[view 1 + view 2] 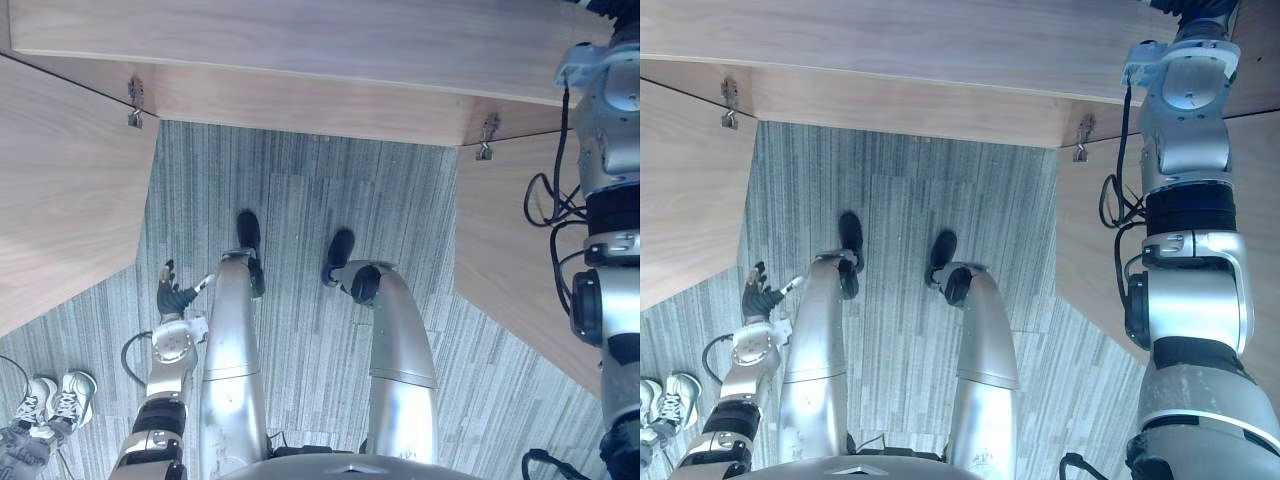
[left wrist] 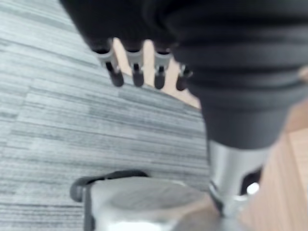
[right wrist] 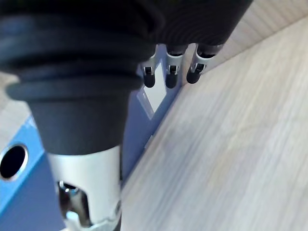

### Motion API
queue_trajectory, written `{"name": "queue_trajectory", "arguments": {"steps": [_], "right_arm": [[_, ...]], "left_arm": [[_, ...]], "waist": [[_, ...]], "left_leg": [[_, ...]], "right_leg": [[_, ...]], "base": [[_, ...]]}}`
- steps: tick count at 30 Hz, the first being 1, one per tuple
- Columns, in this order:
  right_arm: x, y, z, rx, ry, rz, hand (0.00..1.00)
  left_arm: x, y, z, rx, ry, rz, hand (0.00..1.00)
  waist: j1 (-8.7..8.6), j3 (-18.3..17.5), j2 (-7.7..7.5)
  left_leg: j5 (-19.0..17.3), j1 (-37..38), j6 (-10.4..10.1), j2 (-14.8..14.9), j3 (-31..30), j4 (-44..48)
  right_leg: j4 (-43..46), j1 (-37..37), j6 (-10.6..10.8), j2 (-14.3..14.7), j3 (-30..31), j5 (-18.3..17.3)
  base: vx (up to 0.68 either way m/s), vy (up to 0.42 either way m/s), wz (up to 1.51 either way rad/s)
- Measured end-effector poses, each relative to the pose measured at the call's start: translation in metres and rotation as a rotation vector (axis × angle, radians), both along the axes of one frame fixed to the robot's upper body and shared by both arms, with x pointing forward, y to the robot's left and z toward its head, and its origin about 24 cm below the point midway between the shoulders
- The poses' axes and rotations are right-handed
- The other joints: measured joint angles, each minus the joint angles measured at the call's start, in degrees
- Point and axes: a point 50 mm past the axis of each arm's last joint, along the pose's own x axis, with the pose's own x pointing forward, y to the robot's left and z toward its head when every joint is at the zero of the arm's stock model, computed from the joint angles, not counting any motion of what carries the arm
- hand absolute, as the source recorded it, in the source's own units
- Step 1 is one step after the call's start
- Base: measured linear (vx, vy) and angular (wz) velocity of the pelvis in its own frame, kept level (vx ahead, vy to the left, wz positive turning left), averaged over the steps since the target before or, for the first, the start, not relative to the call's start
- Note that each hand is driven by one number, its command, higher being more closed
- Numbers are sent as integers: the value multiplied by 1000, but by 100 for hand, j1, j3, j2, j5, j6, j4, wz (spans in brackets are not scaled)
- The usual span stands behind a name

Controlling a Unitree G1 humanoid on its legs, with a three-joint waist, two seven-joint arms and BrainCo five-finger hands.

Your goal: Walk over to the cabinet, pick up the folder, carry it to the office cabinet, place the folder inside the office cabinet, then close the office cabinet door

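R hand [image 3: 171, 76] loose-fingered by blue folder [image 3: 138, 137] w/ white label [image 3: 155, 99], unreadable; L hand [image 1: 172, 298] loose, empty

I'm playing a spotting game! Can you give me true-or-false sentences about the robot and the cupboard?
1. The folder is blue. True.
2. The left robot hand holds the folder. False: it hangs empty beside the robot, fingers relaxed.
3. The cabinet doors are shut. False: the left door and the right door both stand open.
4. A person's white shoes stand on the carpet. True.
5. The right robot hand is close to the folder. True.
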Motion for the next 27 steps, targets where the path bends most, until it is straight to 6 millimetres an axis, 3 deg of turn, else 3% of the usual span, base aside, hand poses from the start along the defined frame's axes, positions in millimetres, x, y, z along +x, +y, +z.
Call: {"name": "queue_trajectory", "arguments": {"steps": [5, 16, 21, 25, 26, 27], "right_arm": [[-4, 9, -9, -209, 34, -97, 0], [-22, 15, -44, -476, 142, -28, 0], [-30, 16, -72, -552, 234, 46, 0], [-37, 26, -87, -589, 251, 113, 0], [-39, 28, -89, -593, 250, 121, 100], [-40, 30, -90, -596, 244, 130, 100]], "left_arm": [[-3, -2, -3, -2, 11, 2, 0], [-2, -3, -1, 1, 1, -19, 0], [-3, 0, 3, 13, -15, -22, 0], [-3, 1, 3, 35, -11, -31, 0], [-2, 1, 4, 39, -11, -33, 0], [-3, 1, 4, 45, -9, -35, 0]], "waist": [[46, -7, -16], [86, -3, -24], [103, -36, -199], [121, -40, -221], [131, -39, -222], [135, -38, -225]], "left_leg": [[1, 0, 8, -11, 11, -2], [-1, 7, 14, -24, 18, -8], [-1, 31, 14, -21, 27, -28], [-17, 84, 40, -22, 42, -30], [-21, 102, 46, -22, 45, -34], [-25, 118, 53, -22, 47, -43]], "right_leg": [[-15, 23, 40, -23, -12, -17], [-19, 47, 60, -43, -22, -29], [-27, 61, 64, -43, -21, -35], [-63, 131, 69, -46, -20, -35], [-72, 149, 70, -46, -20, -35], [-85, 165, 73, -46, -20, -34]], "base": [[0, 38, 2], [1, 9, 0], [2, 13, 0], [2, 17, 0], [5, 36, 0], [6, 34, 1]]}}
